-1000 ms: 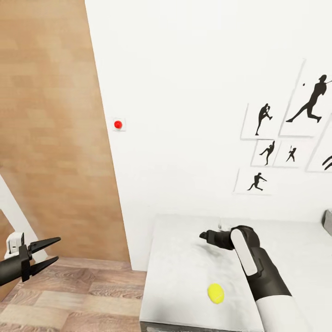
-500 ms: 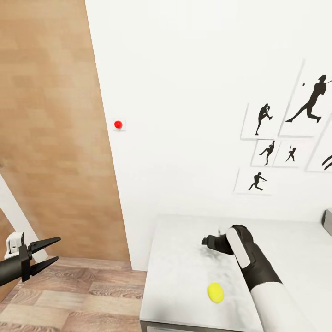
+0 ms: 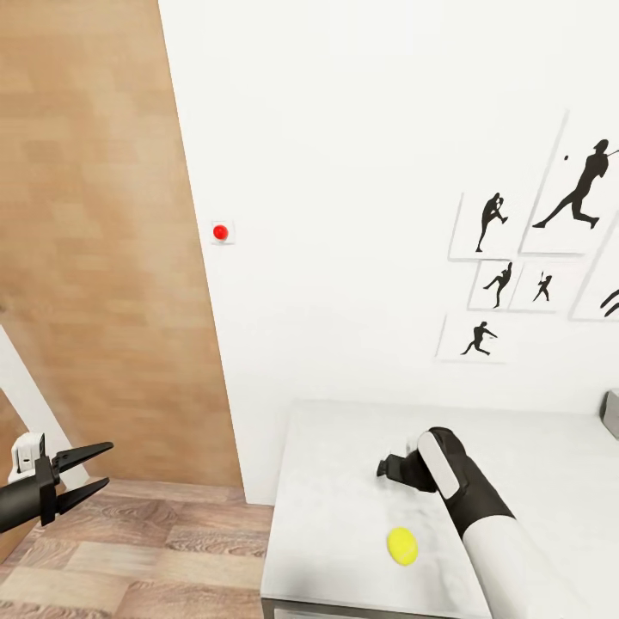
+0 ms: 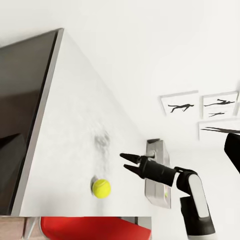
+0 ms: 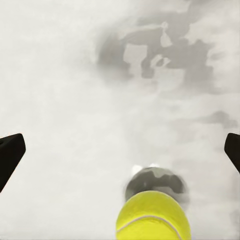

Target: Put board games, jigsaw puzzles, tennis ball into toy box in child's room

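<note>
Nearest the table's front edge, tennis ball [image 3: 401,546] lying loose on the pale table [image 3: 335,507], untouched, well clear of any bin. Just beyond, right gripper [image 3: 384,468] hovering above the tabletop, fingers spread wide and holding nothing; from the right wrist view, ball [image 5: 153,216] sitting between the two parted fingertips [image 5: 10,152] but short of them, not yet enclosed. Off to the far left, over wooden floor [image 3: 146,550], left gripper [image 3: 90,471] hanging parted and empty, away from the table. Farther along the table in the left wrist view, grey toy box [image 4: 158,172] near the wall, contents too small to tell. At the back, white wall with silhouette pictures [image 3: 533,258] and a red button [image 3: 220,231]. Judged from this: ball pickup about to begin, ball not boxed; games and puzzles unaccounted for.
</note>
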You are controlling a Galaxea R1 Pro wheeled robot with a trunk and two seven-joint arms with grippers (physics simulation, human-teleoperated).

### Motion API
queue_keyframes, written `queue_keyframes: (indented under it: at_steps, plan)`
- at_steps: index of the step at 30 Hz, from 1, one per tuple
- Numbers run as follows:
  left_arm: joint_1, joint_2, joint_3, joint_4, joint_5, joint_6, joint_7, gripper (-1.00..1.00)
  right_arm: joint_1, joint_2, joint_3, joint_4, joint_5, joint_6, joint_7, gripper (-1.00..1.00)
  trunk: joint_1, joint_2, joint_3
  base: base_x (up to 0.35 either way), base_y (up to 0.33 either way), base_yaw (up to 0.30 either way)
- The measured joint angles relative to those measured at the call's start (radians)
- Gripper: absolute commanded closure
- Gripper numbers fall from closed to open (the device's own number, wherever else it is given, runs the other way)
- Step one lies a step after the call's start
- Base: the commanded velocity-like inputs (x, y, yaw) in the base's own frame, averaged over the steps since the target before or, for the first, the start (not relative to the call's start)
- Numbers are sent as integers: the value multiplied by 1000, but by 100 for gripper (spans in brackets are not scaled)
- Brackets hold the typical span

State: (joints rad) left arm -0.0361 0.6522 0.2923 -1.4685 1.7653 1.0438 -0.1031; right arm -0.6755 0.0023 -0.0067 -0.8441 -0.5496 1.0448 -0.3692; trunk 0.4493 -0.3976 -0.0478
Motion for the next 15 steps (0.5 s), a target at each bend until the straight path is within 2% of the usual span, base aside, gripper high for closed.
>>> queue_keyframes:
  at_steps: [9,15]
  plan:
    - [0,0,0,0,0,0,0,-100,-1,-4,0,94,3,0,-1,-100,0,0,0,0,0,0]
    - [0,0,0,0,0,0,0,-100,0,-5,1,122,3,0,-1,-100,0,0,0,0,0,0]
